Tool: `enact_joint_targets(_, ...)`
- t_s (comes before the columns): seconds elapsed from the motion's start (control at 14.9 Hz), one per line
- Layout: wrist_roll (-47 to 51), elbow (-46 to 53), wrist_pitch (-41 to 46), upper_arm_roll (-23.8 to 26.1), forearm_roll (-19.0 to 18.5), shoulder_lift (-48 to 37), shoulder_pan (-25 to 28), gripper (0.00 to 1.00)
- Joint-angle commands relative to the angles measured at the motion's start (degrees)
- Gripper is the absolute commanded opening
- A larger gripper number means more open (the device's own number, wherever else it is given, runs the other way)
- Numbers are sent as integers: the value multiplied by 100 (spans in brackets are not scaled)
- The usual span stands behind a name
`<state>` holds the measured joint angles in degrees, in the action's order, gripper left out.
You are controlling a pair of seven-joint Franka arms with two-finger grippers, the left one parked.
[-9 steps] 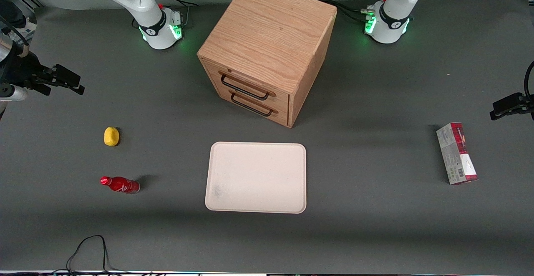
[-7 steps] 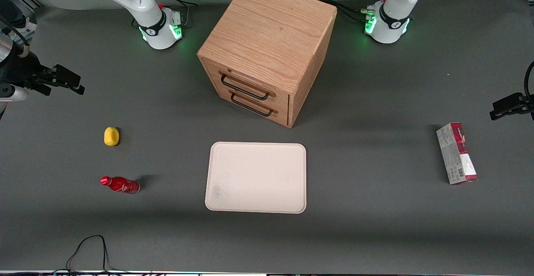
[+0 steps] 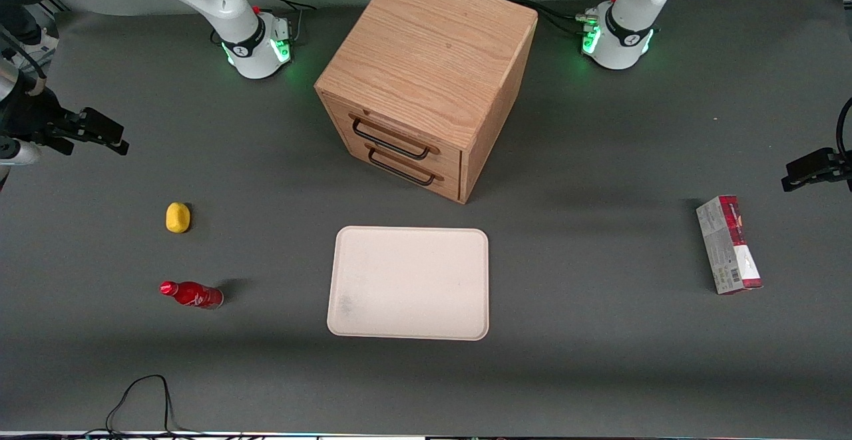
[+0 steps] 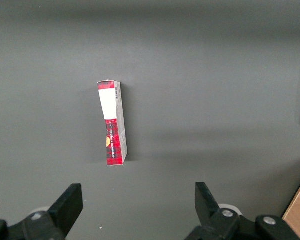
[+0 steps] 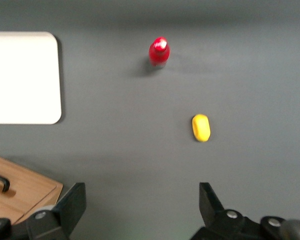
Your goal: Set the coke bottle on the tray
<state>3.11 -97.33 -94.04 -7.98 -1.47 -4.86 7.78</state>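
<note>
The coke bottle (image 3: 192, 295), small and all red with a red cap, is on the dark table toward the working arm's end, nearer the front camera than a yellow lump (image 3: 178, 218). It also shows in the right wrist view (image 5: 159, 51). The cream-white tray (image 3: 409, 283) lies flat in front of the wooden cabinet and is empty; its corner shows in the right wrist view (image 5: 22, 77). My right gripper (image 3: 100, 132) hangs high above the table at the working arm's end, farther from the camera than the lump. Its fingers (image 5: 140, 197) are open and empty.
A wooden drawer cabinet (image 3: 426, 74) with two black handles stands mid-table, its corner in the right wrist view (image 5: 20, 192). The yellow lump (image 5: 201, 127) lies between gripper and bottle. A red-and-grey carton (image 3: 729, 243) lies toward the parked arm's end. A black cable (image 3: 140, 400) loops at the front edge.
My right gripper has shifted slightly toward the working arm's end of the table. The bottle, tray and lump have not moved.
</note>
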Motion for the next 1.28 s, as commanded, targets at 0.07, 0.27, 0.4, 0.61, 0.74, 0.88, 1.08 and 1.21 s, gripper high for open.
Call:
enact_joint_targets(0.07, 14, 1247, -158, 191, -73, 1009, -338, 100)
enact_joint_targets(0.27, 6, 2119, -272, 490, -73, 2073, -611, 100)
enact_joint_targets(0.4, -21, 2157, -762, 491, -29, 2532, -611, 100)
enact_joint_targets(0.61, -170, 2060, -1299, 491, 23, 2981, -620, 100)
enact_joint_targets(0.74, -196, 1710, -1773, 482, 199, 3078, -620, 100)
enact_joint_targets(0.88, -301, 1332, -2283, 482, 208, 3148, -620, 100)
enact_joint_targets(1.08, -408, 717, -2960, 482, 208, 3158, -628, 100)
enact_joint_targets(1.21, -425, 383, -3373, 482, 208, 3158, -637, 100)
